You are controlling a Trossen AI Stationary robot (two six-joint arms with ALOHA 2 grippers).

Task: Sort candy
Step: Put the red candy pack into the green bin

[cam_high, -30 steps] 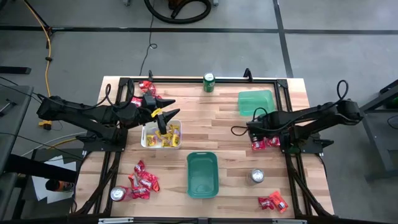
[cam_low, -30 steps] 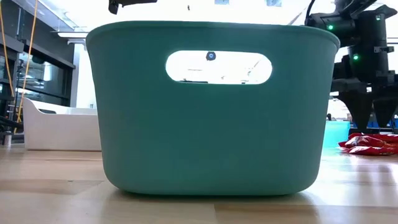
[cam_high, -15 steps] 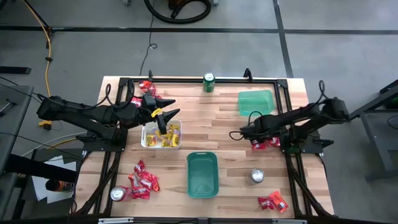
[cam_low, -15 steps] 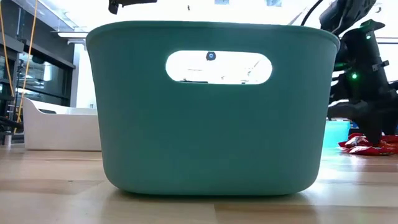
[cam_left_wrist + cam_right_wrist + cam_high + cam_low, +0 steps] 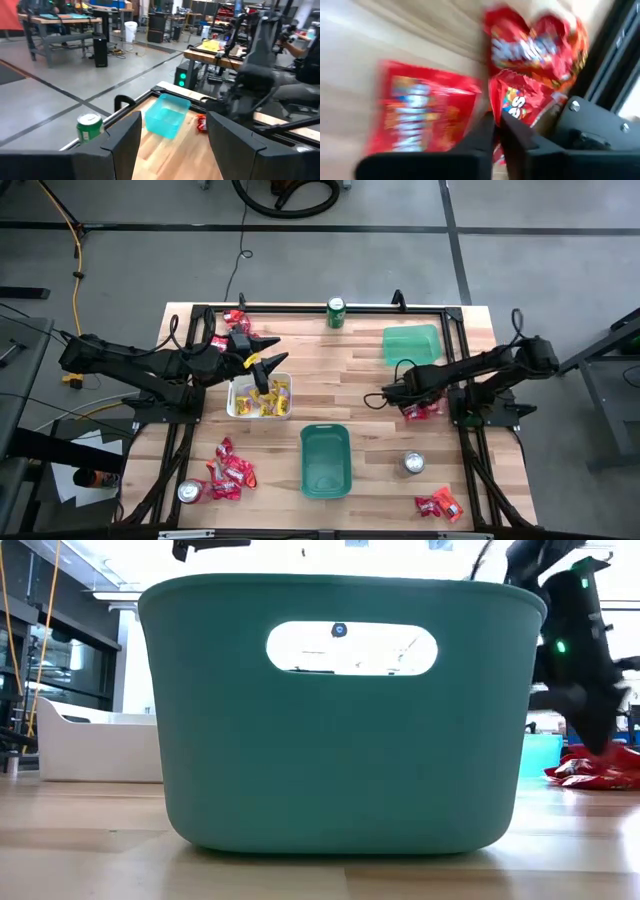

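The candy lies in heaps of red packets on the wooden table. One heap (image 5: pixel 427 411) sits by the right frame rail and shows in the low view too (image 5: pixel 590 772). My right gripper (image 5: pixel 403 404) (image 5: pixel 497 125) is down at this heap, shut on a red packet. Yellow packets (image 5: pixel 273 397) fill a white tray (image 5: pixel 233 402). My left gripper (image 5: pixel 263 370) (image 5: pixel 172 150) hovers over that tray's far rim, open and holding nothing. My right gripper pinches a red packet by its crinkled edge (image 5: pixel 506 102) between its two fingers (image 5: pixel 481 134), coming down at a slant from above. The packet lies among the other red packets on the table. How far back it reaches between the fingers is hidden.
A dark teal tray (image 5: pixel 306 462) stands near the front middle and fills the low view (image 5: pixel 340 720). A light green tray (image 5: pixel 412 343) and a green can (image 5: pixel 336 312) are farther back. Silver cans (image 5: pixel 413 463) (image 5: pixel 188 491) and more red packets (image 5: pixel 228 472) (image 5: pixel 440 504) (image 5: pixel 232 318) lie about.
My right arm has turned a little in place, closing its gripper on one of the red packets by the right rail. The left arm has kept still.
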